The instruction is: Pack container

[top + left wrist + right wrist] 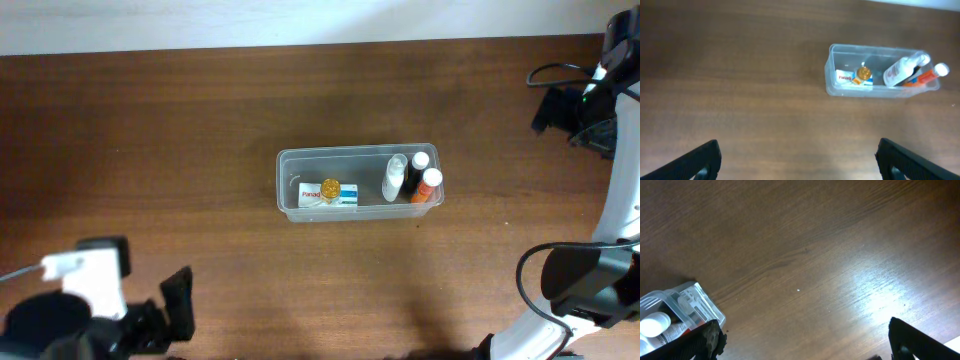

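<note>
The clear plastic container point(340, 153) lies in the middle of the brown table. It holds a white and blue box point(322, 196) with a small yellow item point(331, 187) on it, a white bottle point(394, 178) and an orange bottle point(428, 185) with a white cap. My left gripper point(165, 312) is at the near left, far from the container point(832, 70), and its jaws point(798, 152) are open over bare wood. My right gripper point(552, 106) is at the far right, also open point(805, 332) and holding nothing. In the right wrist view one corner of the container point(696, 301) shows beside the left finger.
A white wall strip point(300, 20) runs along the table's far edge. The right arm's white link and black base with a cable point(590, 280) take up the near right corner. Bare wood surrounds the container.
</note>
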Available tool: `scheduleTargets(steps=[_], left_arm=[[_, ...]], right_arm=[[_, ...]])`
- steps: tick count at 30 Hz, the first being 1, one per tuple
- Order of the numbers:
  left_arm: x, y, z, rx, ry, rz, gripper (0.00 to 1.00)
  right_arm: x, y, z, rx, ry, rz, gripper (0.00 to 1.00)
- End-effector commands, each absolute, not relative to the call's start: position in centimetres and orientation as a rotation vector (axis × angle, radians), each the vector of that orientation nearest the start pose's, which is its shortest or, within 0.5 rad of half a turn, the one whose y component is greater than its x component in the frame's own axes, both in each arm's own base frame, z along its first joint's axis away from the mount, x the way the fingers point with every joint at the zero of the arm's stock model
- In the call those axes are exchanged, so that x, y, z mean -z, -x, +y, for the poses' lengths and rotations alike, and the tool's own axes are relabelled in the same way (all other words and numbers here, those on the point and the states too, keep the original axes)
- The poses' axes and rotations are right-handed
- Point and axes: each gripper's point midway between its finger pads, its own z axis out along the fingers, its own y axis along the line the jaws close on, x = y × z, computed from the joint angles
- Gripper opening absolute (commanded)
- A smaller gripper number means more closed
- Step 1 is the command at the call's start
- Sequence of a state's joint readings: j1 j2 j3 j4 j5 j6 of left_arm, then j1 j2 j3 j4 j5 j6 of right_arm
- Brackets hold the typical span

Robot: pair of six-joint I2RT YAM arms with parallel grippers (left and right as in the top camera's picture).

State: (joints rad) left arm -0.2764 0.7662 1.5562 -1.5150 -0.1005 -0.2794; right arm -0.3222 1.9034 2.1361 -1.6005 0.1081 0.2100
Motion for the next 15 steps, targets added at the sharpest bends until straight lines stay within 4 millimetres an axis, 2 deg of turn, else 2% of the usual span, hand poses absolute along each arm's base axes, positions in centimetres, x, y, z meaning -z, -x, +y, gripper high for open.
scheduleTargets(steps=[1, 4, 8, 13, 15], left_arm=[[-33.2, -16.2, -2.9, 0.096, -0.127, 2.302, 0.99], [-32.0, -18.8, -3.9, 0.068, -0.260, 2.218, 0.99], [-29.0, -20.6, -4.9, 0.047, -0.407, 2.121, 1.00], [-24.5, -21.5, -3.9, 0.020, -0.340, 2.062, 0.99], [-23.4, -21.8, -3.6, 0.022, -0.316, 2.026, 0.99]], right_arm=[[-23.5, -35.5, -13.9, 0.188, -0.803, 2.836, 0.99], [-23.5, -35.5, -13.9, 0.188, -0.803, 2.836, 0.98], [-23.5, -35.5, -13.9, 0.188, -0.803, 2.836, 0.98], [-23.5, -35.5, -13.9, 0.188, -0.803, 2.836, 0.98], [-23.5, -35.5, -13.9, 0.188, -0.803, 2.836, 0.98]])
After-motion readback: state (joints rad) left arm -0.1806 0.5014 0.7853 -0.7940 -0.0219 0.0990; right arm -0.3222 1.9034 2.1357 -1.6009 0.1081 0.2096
